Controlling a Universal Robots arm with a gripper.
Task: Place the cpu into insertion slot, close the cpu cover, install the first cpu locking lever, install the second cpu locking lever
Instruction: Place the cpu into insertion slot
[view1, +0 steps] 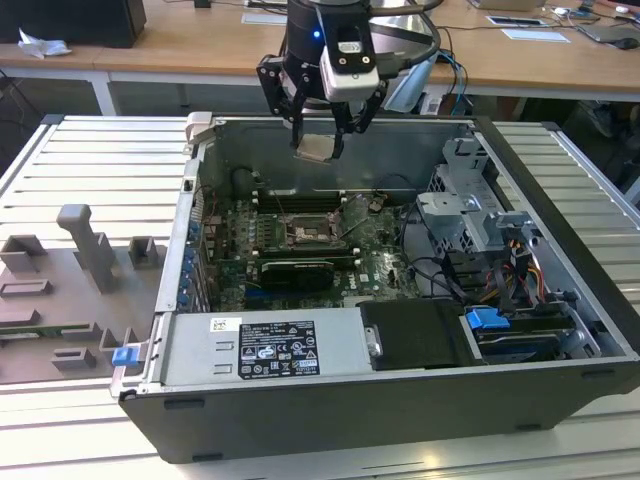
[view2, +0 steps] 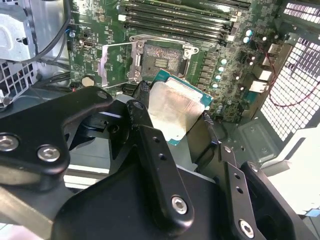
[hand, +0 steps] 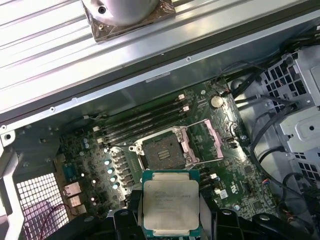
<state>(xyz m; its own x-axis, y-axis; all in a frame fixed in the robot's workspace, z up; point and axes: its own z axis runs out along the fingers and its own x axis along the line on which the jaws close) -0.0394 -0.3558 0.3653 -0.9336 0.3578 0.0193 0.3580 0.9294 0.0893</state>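
"How did the arm stand?"

"It hung over the open computer case (view1: 330, 400) and pointed down. Its gripper (view1: 318, 138) pinched the cpu (view1: 316, 148) by two sides."

"How did the cpu look?"

"It was flat and square, pale and shiny, with a green edge. In the exterior view the insertion slot (view1: 305, 233) lay at six o'clock from it, well apart. In the second wrist view the cpu cover (view2: 104, 65) stood flipped open."
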